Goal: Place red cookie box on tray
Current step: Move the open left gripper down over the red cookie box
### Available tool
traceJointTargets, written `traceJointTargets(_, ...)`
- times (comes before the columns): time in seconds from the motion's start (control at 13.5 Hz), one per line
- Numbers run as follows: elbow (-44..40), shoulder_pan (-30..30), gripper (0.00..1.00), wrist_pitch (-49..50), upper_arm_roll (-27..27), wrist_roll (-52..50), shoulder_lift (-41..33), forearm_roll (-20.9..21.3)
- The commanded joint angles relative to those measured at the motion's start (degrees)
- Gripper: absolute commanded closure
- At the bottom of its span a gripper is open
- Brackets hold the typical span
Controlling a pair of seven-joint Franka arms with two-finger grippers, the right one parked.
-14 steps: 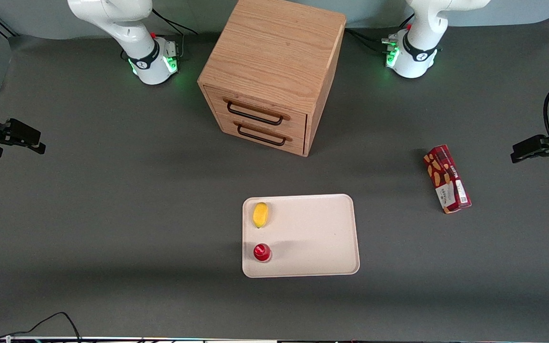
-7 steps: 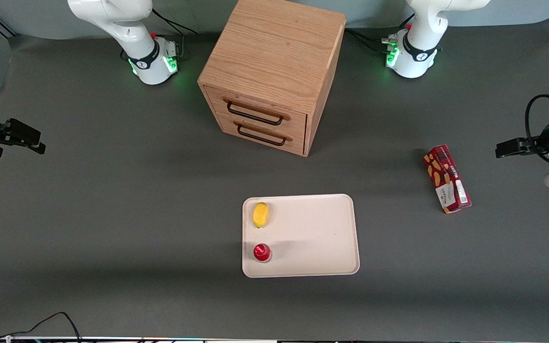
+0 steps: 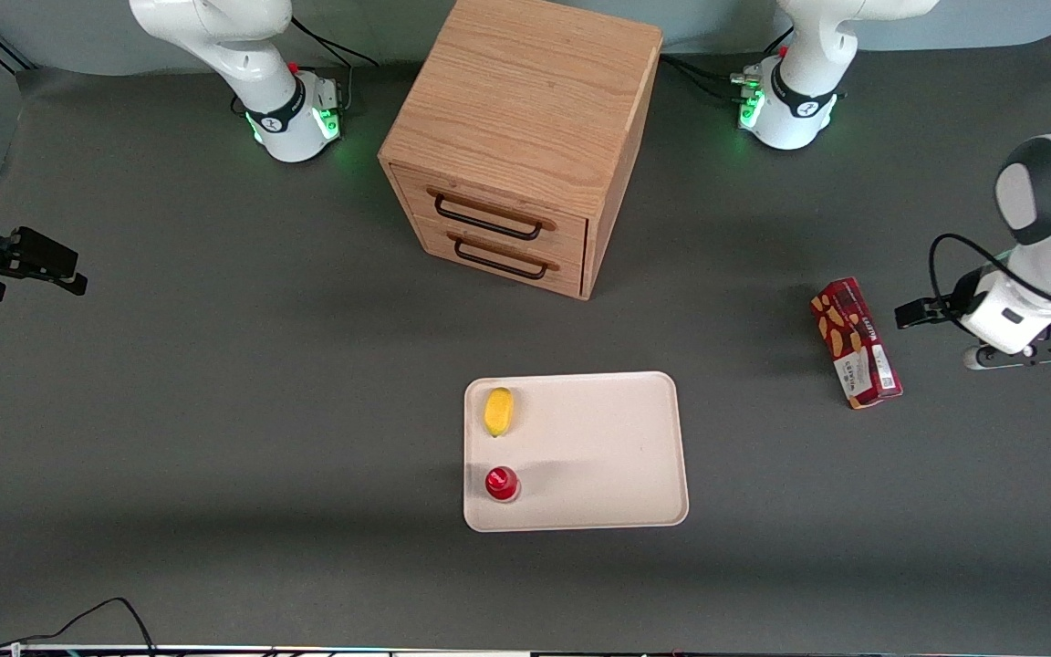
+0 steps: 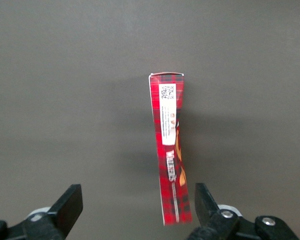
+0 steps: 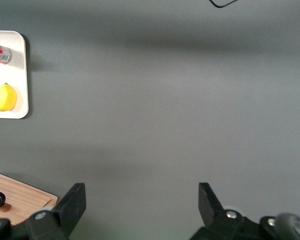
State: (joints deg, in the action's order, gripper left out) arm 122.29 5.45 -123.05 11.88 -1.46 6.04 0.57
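Nearer now, the tool (image 4: 135,210) hangs wide open, empty, above one red cookie box (image 3: 856,342); one tray (image 3: 598,456) well apart.

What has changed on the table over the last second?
Only the working arm moved: its hand has swung in from the table's edge toward the red cookie box and now hangs open above it, gripping nothing. The box lies where it was on the table, off the tray. The lemon, the small red can and the wooden drawer cabinet have not moved.
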Motion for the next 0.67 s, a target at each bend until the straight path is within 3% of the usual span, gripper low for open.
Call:
traceJointTargets(0.0,7.34,0.97,0.00,-11.29,-0.01,-2.93,0.62,-1.18)
traceJointTargets(0.22,7.70,1.23,0.00,-18.08,-0.27,-2.84,6.16,-4.78)
traceJointTargets(0.37,7.70,1.23,0.00,-21.34,-0.45,-2.84,8.63,-5.05)
traceJointTargets(0.44,7.70,1.23,0.12,-22.92,-0.45,-2.76,9.42,-5.57)
traceJointTargets(0.52,7.79,1.32,0.42,-23.81,-0.54,-2.67,9.95,-6.10)
traceJointTargets(0.59,7.70,1.23,0.83,-23.81,-0.89,-2.67,10.04,-6.10)
